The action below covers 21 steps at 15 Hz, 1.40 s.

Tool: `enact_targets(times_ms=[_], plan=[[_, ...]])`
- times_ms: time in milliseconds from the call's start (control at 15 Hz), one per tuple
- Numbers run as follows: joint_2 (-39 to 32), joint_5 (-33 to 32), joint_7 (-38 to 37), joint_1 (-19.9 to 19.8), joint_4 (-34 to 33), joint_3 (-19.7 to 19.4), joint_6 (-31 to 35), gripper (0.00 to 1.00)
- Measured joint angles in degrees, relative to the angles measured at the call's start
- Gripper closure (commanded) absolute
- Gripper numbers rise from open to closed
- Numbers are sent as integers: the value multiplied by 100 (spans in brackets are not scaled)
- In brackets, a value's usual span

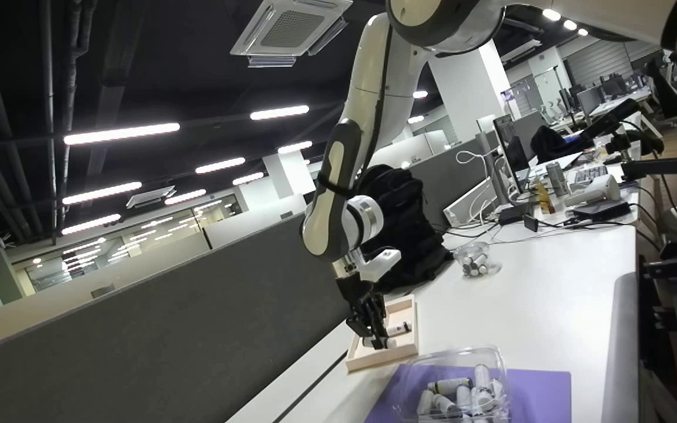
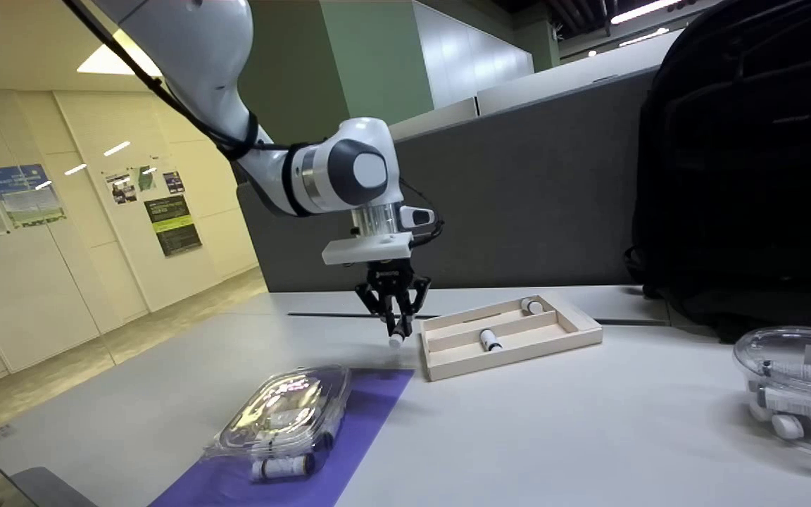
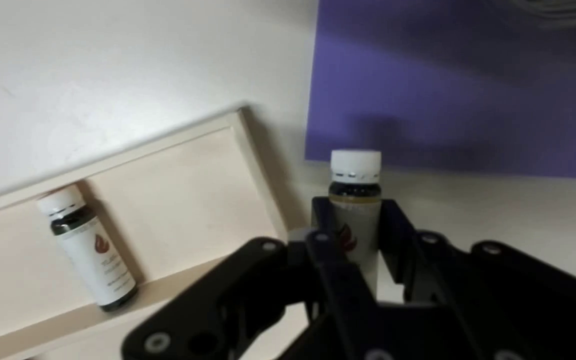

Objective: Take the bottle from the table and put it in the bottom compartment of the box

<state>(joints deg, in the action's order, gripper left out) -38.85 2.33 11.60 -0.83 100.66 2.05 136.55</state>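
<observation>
My gripper (image 3: 352, 220) is shut on a small bottle (image 3: 360, 225) with a white cap, dark neck and white label with a red flame mark. In an exterior view the gripper (image 2: 398, 325) holds the bottle (image 2: 396, 341) above the white table (image 2: 553, 429), just beside the box's short end. The box (image 2: 511, 364) is low, tan and open, split lengthwise by a divider. A bottle (image 2: 490, 340) lies in its near compartment and another (image 2: 532, 305) in its far one. In the wrist view the box (image 3: 263, 175) is left of the gripper, with one bottle (image 3: 93, 245) visible inside.
A purple mat (image 2: 377, 408) lies beside the box, bearing a clear plastic container (image 2: 293, 415) of bottles. A clear round tub (image 2: 800, 394) of bottles stands farther along the table. A black backpack (image 1: 403, 223) and a grey partition (image 1: 197, 329) stand behind the box.
</observation>
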Motion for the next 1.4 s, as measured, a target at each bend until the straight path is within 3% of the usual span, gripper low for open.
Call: enact_targets(times_ms=[467, 933, 1000, 1400], plan=[[-37, 630, -110, -521, -309, -21, -47, 93], [-617, 980, -521, -695, -862, -40, -132, 93], [-704, 1013, -576, -706, -945, -42, -140, 53], [-986, 1143, -730, -746, -1254, -40, -238, 12]])
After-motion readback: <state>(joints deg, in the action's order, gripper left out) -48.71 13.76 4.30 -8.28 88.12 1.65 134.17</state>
